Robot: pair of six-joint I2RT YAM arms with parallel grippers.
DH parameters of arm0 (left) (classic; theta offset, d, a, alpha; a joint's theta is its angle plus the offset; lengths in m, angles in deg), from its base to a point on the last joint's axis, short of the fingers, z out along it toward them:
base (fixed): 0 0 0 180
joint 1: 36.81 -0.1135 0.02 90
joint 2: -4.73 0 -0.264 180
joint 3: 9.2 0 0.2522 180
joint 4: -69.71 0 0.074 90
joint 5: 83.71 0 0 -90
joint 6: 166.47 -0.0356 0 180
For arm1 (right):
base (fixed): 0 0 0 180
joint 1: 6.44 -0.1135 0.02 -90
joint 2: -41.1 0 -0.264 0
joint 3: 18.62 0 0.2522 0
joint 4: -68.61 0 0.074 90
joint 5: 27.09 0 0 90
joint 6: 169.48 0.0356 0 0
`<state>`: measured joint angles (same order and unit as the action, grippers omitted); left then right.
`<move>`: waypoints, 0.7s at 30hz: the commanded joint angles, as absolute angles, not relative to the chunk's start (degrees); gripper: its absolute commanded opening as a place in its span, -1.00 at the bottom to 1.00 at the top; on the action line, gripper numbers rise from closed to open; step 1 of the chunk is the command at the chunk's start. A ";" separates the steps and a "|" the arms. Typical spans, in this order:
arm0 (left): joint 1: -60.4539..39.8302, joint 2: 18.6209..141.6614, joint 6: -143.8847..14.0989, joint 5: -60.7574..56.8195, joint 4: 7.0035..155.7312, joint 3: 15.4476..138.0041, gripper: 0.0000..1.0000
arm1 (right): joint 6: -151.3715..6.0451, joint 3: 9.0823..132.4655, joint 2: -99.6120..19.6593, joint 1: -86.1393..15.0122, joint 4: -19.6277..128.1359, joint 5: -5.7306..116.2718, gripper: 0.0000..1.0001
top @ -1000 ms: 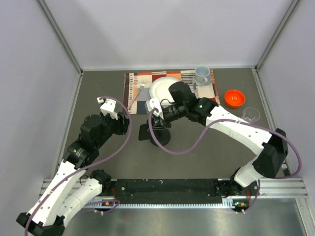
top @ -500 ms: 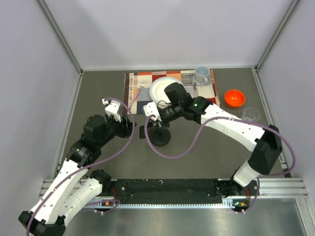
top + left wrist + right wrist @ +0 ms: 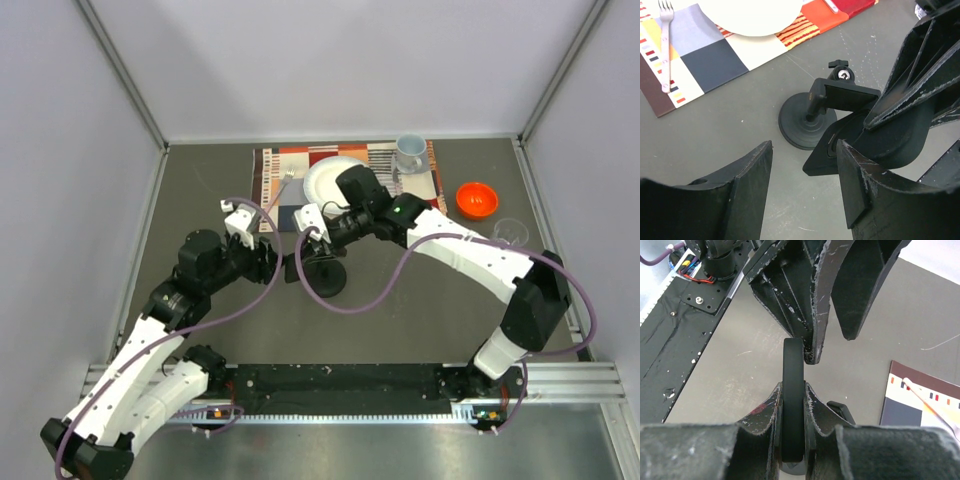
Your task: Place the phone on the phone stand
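Note:
The phone (image 3: 792,390) is black and stands on edge, pinched between my right gripper's (image 3: 792,387) fingers. In the top view my right gripper (image 3: 312,240) holds the phone (image 3: 296,266) just above and left of the phone stand (image 3: 328,278). In the left wrist view the phone's lower corner (image 3: 822,157) hangs beside the stand's disc base (image 3: 800,127), below its cradle (image 3: 847,95). My left gripper (image 3: 802,165) is open and empty, with the phone's corner just beyond its fingertips. It is left of the phone in the top view (image 3: 272,262).
A striped placemat (image 3: 280,190) at the back carries a white plate (image 3: 325,180), a fork (image 3: 283,185) and a mug (image 3: 408,152). An orange bowl (image 3: 476,199) and a clear glass (image 3: 511,233) stand at the right. Grey walls enclose the table.
My left gripper has moved right toward the phone and stand. My right gripper, still holding the phone, has stayed almost in place over the stand.

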<state>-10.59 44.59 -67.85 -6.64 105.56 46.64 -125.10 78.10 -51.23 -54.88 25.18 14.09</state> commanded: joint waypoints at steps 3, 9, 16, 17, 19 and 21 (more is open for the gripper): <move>-10.97 45.60 -68.39 -9.70 101.93 46.57 0.18 | -126.06 81.27 -49.86 -52.76 28.48 7.73 -1.00; -11.06 45.87 -68.47 -9.97 101.75 46.30 0.20 | -125.97 81.27 -50.30 -51.96 28.22 7.02 -1.00; -11.15 47.88 -68.56 -11.81 101.58 47.18 0.18 | -125.80 81.18 -50.39 -51.26 27.52 5.52 -1.00; -11.15 48.32 -68.56 -11.99 101.49 47.36 0.15 | -125.71 81.01 -49.95 -51.26 27.25 5.26 -1.00; -11.15 49.99 -68.65 -12.86 100.96 47.71 0.11 | -125.79 80.31 -49.51 -51.26 27.16 4.55 -1.00; -11.06 51.48 -69.70 -16.01 100.61 48.58 -0.01 | -125.97 79.69 -48.90 -51.26 26.99 4.81 -1.00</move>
<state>-10.97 49.18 -68.05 -10.68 103.50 46.45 -124.91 78.10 -51.23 -51.74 24.52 8.80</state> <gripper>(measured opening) 0.546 0.132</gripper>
